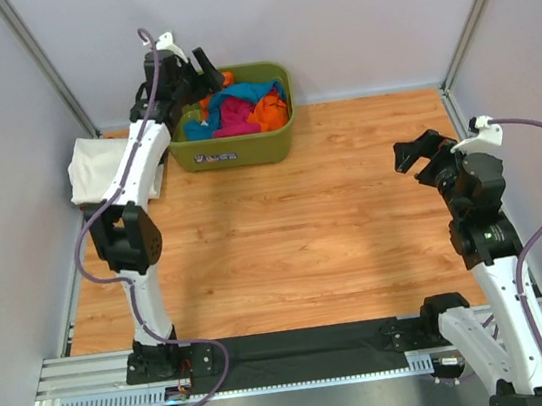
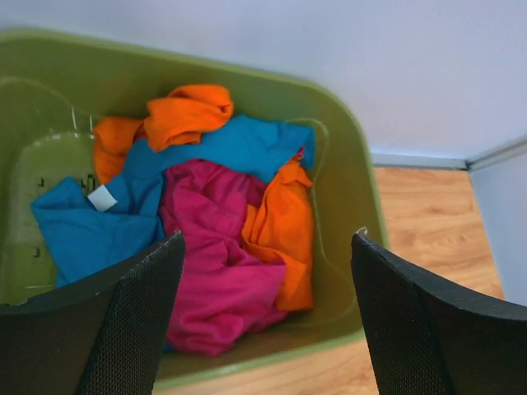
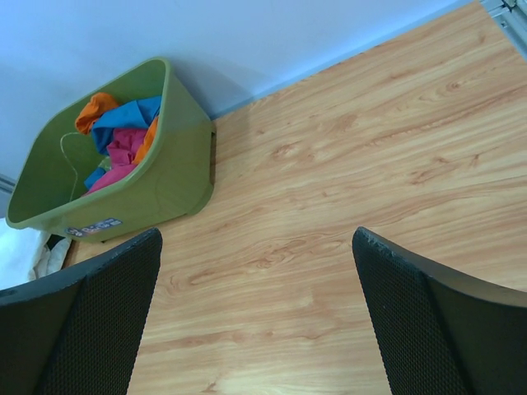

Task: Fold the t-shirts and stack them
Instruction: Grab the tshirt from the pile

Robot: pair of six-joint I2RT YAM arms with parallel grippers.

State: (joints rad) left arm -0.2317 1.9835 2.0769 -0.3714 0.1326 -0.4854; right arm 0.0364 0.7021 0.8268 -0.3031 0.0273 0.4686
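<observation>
Wood table point(image 1: 284, 221) between pale walls point(image 1: 325, 14); teal shirt point(image 2: 239, 144), pink shirt point(image 2: 214, 247) and orange shirts point(image 2: 185, 111) heaped in the tub point(image 2: 354, 189); white shirt point(image 1: 85, 174) beside it, partly behind the left arm point(image 1: 137, 166); left gripper point(image 2: 268, 239) and right gripper point(image 3: 255, 234) both spread, empty.

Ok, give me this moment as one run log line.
left tool: open, above tub of teal, pink, orange shirts | right tool: open, over table | white shirt: table's left edge, outside tub

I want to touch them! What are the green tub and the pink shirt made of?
Green tub: probably plastic, smooth and faintly shiny, with moulded rounded walls. Pink shirt: soft matte cloth, maybe cotton; it lies crumpled in folds.
</observation>
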